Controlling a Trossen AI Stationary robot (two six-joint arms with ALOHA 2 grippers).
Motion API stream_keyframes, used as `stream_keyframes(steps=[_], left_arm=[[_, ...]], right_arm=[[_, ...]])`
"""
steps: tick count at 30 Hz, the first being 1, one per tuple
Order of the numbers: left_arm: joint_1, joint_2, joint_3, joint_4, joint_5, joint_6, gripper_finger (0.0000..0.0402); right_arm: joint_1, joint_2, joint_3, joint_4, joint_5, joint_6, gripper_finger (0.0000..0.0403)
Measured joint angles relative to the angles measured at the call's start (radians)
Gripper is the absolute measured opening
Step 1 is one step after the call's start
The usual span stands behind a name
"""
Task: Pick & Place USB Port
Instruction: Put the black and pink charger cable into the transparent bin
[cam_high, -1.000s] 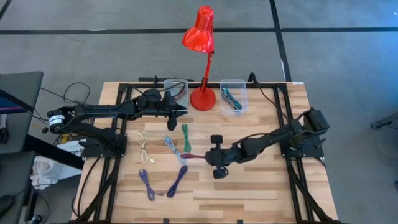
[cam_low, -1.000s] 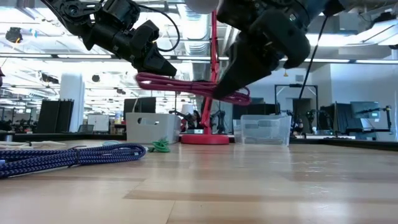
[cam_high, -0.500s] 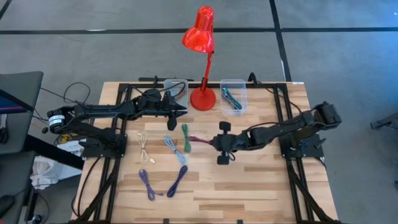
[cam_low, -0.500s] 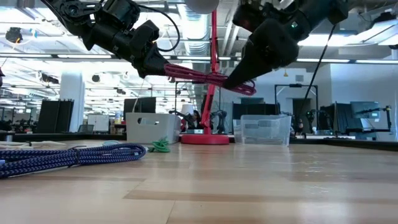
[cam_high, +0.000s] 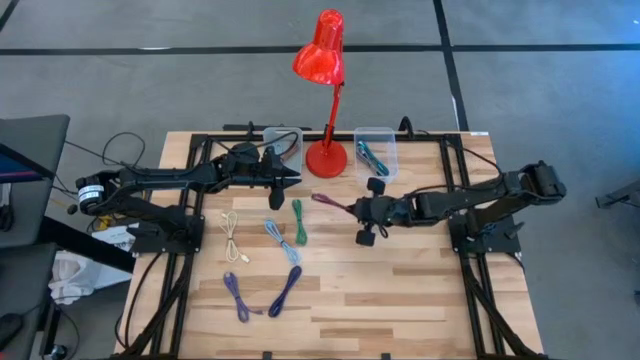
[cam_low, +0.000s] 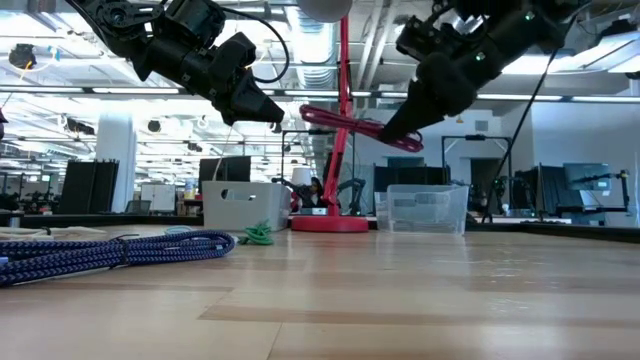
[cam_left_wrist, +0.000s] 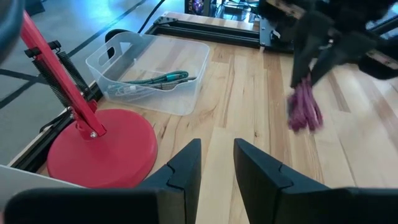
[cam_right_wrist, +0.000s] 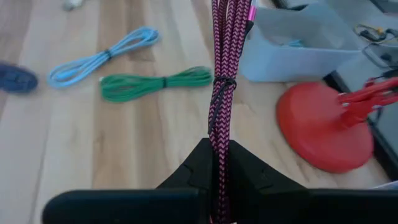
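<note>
My right gripper (cam_high: 345, 207) is shut on a magenta braided cable bundle (cam_high: 325, 200), bound by a dark tie (cam_right_wrist: 221, 84), held in the air over the table's middle, near the red lamp base (cam_high: 325, 158). The bundle also shows in the low view (cam_low: 345, 122) and in the left wrist view (cam_left_wrist: 303, 106). My left gripper (cam_high: 293, 179) hovers narrowly open and empty at the far left, beside the left clear bin (cam_high: 285, 140). The right clear bin (cam_high: 375, 135) holds a teal cable (cam_left_wrist: 155, 79). My right gripper pinches one end of the magenta bundle (cam_right_wrist: 219, 140) between its two fingers. The fingers come from the table's right, slanting a little down, and lie along the bundle. The bundle sticks out past the fingertips toward the table's left, lifted clear of the table.
A cream cable (cam_high: 232, 235), a light blue one (cam_high: 280, 238), a green one (cam_high: 298, 220) and two dark blue ones (cam_high: 262, 293) lie on the wooden table between the arms. The red lamp stands at the far middle between the bins.
My right gripper has carried the magenta bundle toward the table's far edge and a little right, from near the table's middle to beside the lamp base and right bin. The bundle stays clear of the table, sticking out leftward.
</note>
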Motion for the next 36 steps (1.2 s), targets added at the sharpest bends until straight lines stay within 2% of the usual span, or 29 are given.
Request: stream_keyframes(steps=[20, 36], left_arm=[[0.0, 0.0, 0.0, -0.005, 0.0, -0.003, 0.0095], [0.0, 0.0, -0.002, -0.016, 0.0, -0.003, 0.0095]], right_arm=[[-0.225, -0.013, 0.0, 0.002, -0.002, -0.05, 0.0021], [-0.486, -0.012, 0.0, -0.016, -0.007, -0.049, 0.0021]])
